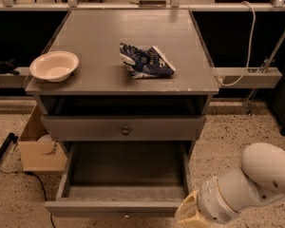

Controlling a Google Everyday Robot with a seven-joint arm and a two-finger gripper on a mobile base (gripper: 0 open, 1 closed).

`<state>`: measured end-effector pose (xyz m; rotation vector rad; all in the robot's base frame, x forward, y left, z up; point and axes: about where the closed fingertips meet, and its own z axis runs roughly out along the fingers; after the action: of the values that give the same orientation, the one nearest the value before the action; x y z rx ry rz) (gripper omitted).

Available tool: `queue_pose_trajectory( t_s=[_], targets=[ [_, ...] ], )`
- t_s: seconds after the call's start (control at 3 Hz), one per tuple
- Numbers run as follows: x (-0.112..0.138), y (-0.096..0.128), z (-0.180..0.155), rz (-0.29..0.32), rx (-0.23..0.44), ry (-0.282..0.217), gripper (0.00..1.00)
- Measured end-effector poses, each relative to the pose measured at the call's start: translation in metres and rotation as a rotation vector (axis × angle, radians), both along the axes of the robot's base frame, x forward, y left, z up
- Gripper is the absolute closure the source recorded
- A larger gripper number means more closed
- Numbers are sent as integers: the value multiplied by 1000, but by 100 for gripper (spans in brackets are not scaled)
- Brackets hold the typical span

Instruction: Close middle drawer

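One middle drawer (115, 207) stands open, pincer (186, 214) beside its right front corner, grip untellable.

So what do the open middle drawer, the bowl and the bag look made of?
Middle drawer: probably grey-painted wood, matt, flat boards. Bowl: smooth pale plastic or ceramic, unclear which. Bag: crinkled printed plastic film, going by its creases. The pincer, beige and plastic-looking, sits at the drawer's front right corner.
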<state>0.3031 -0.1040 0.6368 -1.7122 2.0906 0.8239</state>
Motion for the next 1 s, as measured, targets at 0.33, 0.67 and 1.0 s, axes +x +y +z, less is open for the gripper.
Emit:
queue_pose_trajectory(
  t_s=[0.33, 0.67, 1.0],
  targets=[
    [2, -2, 0, -2, 121, -57, 100],
    [2, -3, 1, -7, 152, -81, 100],
    [1, -6, 4, -39, 139, -135, 100]
  ],
)
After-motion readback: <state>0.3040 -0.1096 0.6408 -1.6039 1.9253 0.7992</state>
